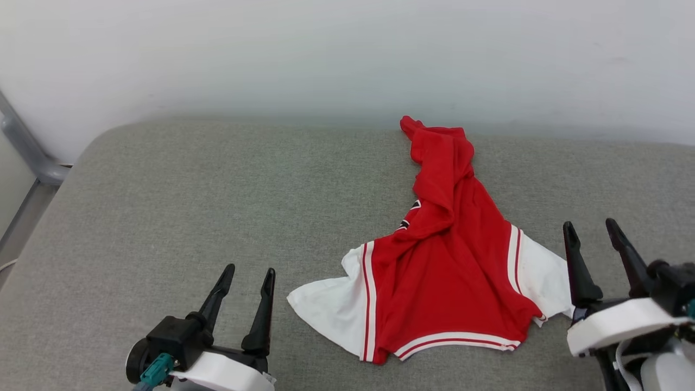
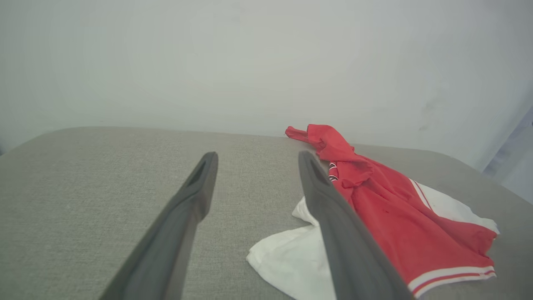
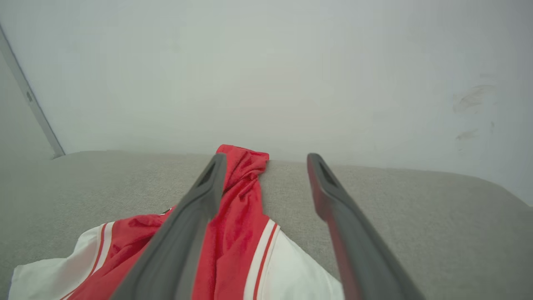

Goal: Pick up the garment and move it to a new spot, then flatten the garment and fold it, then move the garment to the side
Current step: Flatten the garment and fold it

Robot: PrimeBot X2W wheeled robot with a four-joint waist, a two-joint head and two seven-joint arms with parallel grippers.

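Note:
The garment (image 1: 450, 255), red with white sleeves and red-and-white stripe trim, lies crumpled on the grey cushion, its body bunched into a narrow strip toward the back wall. A bit of dark lettering peeks out at its middle. My left gripper (image 1: 248, 275) stands open at the lower left, apart from the left white sleeve. My right gripper (image 1: 592, 225) is open at the lower right, just beside the right white sleeve. The left wrist view has the garment (image 2: 387, 208) to the right of its open fingers (image 2: 191, 196). In the right wrist view the garment (image 3: 237, 225) lies under and left of the fingers (image 3: 333, 196).
The grey upholstered surface (image 1: 190, 195) meets a pale wall (image 1: 347, 54) at the back. A grey metal bar (image 1: 27, 146) runs past the cushion's rounded far-left corner. Bare cushion stretches left of the garment.

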